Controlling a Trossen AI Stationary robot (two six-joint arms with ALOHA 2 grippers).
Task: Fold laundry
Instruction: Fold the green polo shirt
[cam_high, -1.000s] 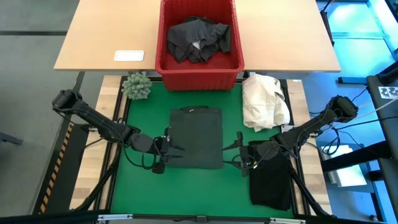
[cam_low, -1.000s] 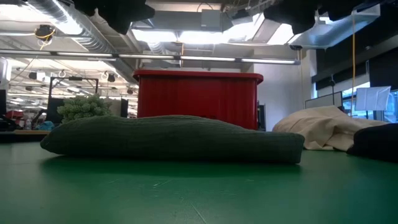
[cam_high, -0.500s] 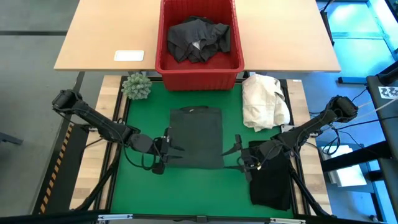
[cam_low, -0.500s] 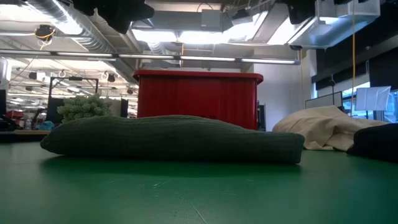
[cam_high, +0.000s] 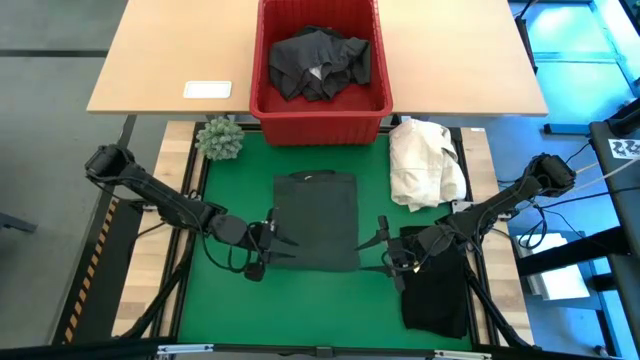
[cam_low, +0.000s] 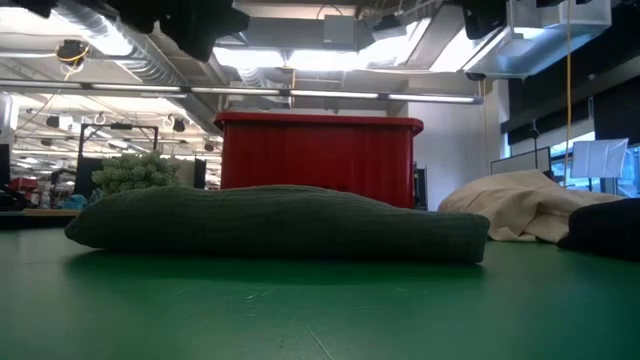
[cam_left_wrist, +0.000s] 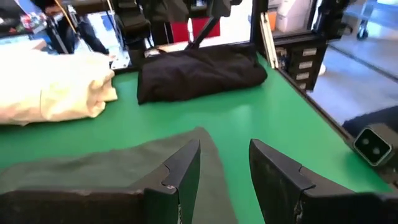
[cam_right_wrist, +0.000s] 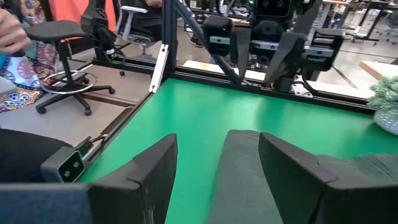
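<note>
Green mat (cam_high: 230, 300), folded garment (cam_high: 316, 220), open pincers flanking

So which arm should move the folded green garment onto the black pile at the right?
Probably right. The right gripper sits open at the folded green garment's near right corner, beside the black pile. The left gripper is across it.

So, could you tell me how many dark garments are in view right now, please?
3: a folded dark green one mid-mat between both grippers, a black one at the mat's right edge, and a dark grey one in the red basket; others may lie beneath it.
</note>
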